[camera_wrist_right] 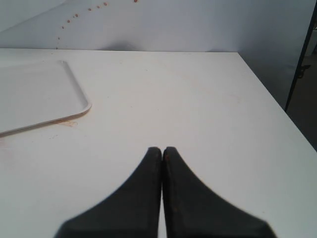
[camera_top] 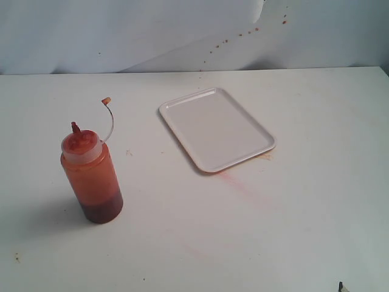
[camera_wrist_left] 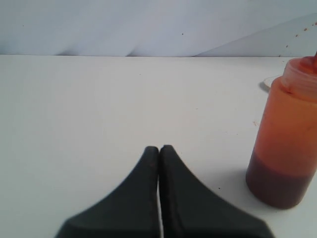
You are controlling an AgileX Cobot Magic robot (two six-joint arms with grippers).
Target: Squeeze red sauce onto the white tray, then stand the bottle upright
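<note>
The orange-red squeeze bottle (camera_top: pixel 91 173) stands upright at the table's left, nozzle up, its thin tethered cap (camera_top: pixel 106 101) arching off to one side. It also shows in the left wrist view as the bottle (camera_wrist_left: pixel 285 144), darker at its base. The white tray (camera_top: pixel 216 128) lies flat near the table's middle and back; no glossy red dot of sauce shows on it. Part of the tray (camera_wrist_right: pixel 34 96) shows in the right wrist view. My left gripper (camera_wrist_left: pixel 159 148) is shut and empty, apart from the bottle. My right gripper (camera_wrist_right: pixel 162 148) is shut and empty beside the tray. Neither arm shows in the exterior view.
Faint pinkish smears (camera_top: pixel 240 182) mark the table by the tray's near corner. Small red spatters (camera_top: pixel 243 33) dot the backdrop sheet. The table's right edge (camera_wrist_right: pixel 277 106) drops off with a dark stand (camera_wrist_right: pixel 299 59) beyond it.
</note>
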